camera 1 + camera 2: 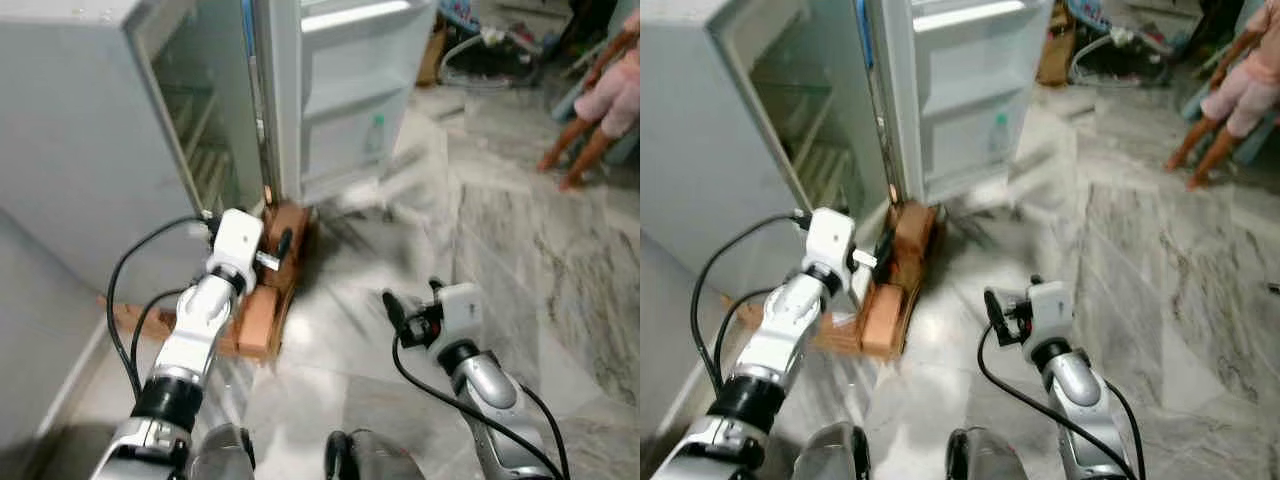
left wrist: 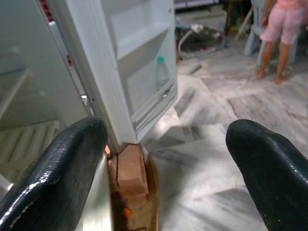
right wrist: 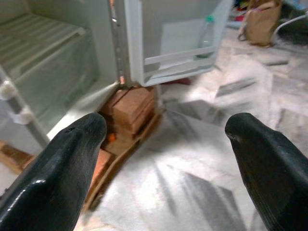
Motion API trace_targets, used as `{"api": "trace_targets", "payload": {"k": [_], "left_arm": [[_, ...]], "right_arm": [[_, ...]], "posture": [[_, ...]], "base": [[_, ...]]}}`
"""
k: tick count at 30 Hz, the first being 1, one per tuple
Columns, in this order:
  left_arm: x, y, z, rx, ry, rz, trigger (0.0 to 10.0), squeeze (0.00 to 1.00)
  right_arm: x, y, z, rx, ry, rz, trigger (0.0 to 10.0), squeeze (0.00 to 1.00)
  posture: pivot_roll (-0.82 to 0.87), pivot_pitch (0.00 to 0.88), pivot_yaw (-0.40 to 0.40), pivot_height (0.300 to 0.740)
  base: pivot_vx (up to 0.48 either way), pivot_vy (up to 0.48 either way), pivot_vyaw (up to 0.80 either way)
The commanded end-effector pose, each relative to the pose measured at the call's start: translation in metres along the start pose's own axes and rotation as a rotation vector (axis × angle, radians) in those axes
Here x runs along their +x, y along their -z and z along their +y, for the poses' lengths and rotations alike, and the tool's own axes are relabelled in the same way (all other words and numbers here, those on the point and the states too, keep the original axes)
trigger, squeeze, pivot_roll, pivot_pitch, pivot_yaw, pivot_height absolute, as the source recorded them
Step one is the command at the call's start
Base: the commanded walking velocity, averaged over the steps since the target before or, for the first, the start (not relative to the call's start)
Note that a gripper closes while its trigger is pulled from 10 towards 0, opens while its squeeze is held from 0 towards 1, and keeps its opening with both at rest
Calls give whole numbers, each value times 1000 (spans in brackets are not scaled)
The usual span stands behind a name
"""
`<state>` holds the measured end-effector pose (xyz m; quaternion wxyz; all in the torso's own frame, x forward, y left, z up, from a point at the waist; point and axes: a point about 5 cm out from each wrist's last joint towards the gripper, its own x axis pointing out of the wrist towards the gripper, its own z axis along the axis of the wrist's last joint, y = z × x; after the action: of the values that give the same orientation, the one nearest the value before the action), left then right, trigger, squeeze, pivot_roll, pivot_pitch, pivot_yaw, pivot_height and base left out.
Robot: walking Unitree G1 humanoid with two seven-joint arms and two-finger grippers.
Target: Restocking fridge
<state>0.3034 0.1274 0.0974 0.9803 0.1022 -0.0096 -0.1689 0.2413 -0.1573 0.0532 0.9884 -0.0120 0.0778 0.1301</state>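
We hold both grippers, left (image 2: 166, 159) and right (image 3: 166, 159), spread and empty before the open fridge (image 1: 150, 130); a bottle (image 2: 162, 74) stands in its door shelf.

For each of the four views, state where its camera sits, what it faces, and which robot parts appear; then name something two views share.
Left eye view: head, looking down at open fridge; both arms, left gripper, right gripper.
Right eye view: same head, same scene.
Left wrist view: faces fridge door; its open fingers.
Right wrist view: faces bricks; its open fingers.
Shared: door bottle.
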Motion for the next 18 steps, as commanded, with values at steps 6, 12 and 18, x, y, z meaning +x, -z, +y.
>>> {"api": "trace_targets", "payload": {"k": [6, 12, 18], "left_arm": [[-23, 12, 6, 40, -21, 64, 10000, 0], [-38, 21, 1, -3, -46, 104, 10000, 0], [-42, 24, 2, -1, -61, 120, 10000, 0]], "right_arm": [[6, -11, 3, 6, 18, -43, 10000, 0], [14, -20, 3, 2, 51, -77, 10000, 0], [19, -19, -2, 15, 82, -80, 10000, 0]], "posture": [[68, 141, -54, 740], [50, 121, -59, 740], [46, 108, -62, 740]], "base": [[262, -399, 0], [302, -366, -344], [391, -236, -800]]}}
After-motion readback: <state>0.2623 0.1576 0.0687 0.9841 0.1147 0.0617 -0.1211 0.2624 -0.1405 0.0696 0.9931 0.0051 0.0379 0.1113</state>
